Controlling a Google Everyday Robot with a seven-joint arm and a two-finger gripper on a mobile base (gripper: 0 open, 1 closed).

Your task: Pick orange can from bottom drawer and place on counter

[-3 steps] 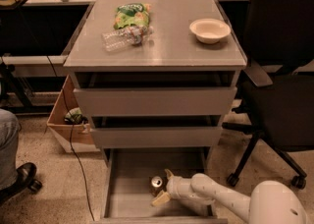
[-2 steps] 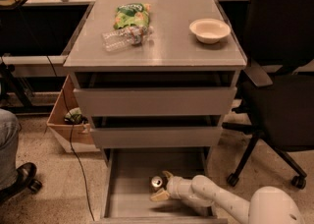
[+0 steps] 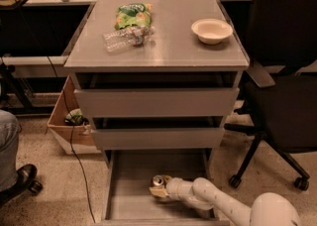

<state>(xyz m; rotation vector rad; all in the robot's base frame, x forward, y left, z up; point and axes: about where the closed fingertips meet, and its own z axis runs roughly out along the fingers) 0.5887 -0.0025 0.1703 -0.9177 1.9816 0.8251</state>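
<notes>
Camera view: gripper (image 3: 159,192) low in the bottom drawer (image 3: 133,202), against the orange can (image 3: 158,180); whether it has closed on the can cannot be told. Over the last second the gripper edged closer and the can stayed put. Lift seemingly not begun. The counter (image 3: 168,46) above carries a white bowl (image 3: 212,30) near its right edge.

A speckled beige floor (image 3: 59,190) is occupied by a black wheeled office chair (image 3: 282,96) (right) and a brown cardboard box (image 3: 62,131); the gripper (image 3: 159,190) is held low in front.
</notes>
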